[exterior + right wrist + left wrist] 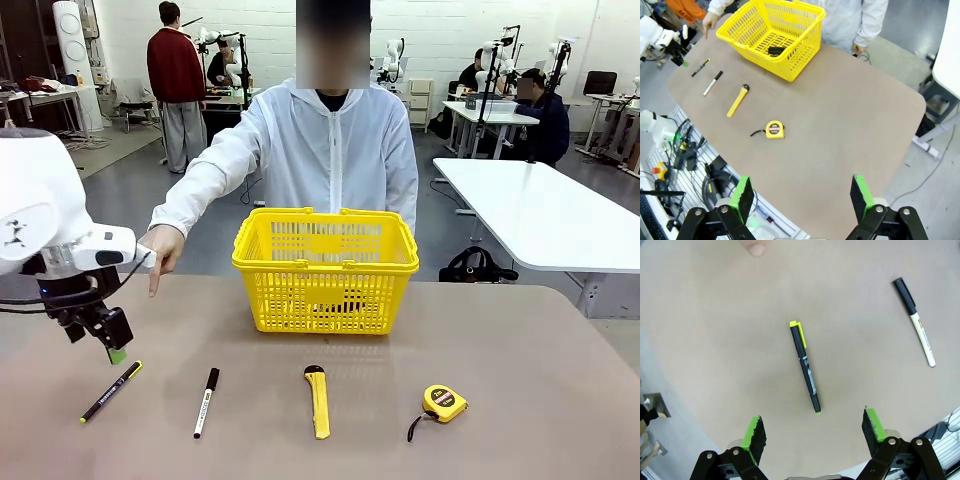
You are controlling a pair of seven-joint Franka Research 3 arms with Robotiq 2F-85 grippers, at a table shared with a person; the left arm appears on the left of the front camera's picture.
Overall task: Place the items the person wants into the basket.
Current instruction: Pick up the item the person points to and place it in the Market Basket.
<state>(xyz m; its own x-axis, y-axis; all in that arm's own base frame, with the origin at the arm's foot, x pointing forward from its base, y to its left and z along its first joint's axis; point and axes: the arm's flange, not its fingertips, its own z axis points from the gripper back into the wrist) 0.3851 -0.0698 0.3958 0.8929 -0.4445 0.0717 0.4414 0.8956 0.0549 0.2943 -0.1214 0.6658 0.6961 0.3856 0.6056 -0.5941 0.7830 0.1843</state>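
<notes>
Left gripper (812, 419) spread over black pen (805, 367), right gripper (801, 179) spread, overlooking basket's (805, 50) unclear contents

Pincer: the left pincer (812, 415) rises from the bottom edge, jaws wide apart, green pads (751, 436) facing each other, nothing between them.
Black pen: a black pen (806, 367) with a yellow-green clip lies mid-frame on the beige tabletop (715, 340), clip end pointing away and near end level with the pad tips, in the gap between them.
White marker: a white marker (915, 322) with a black cap and black print rests at upper right, well apart from the pen, cap end farthest away.
Person: a person's fingertip (756, 248) shows at the top edge, beyond the pen's clip end.
</notes>
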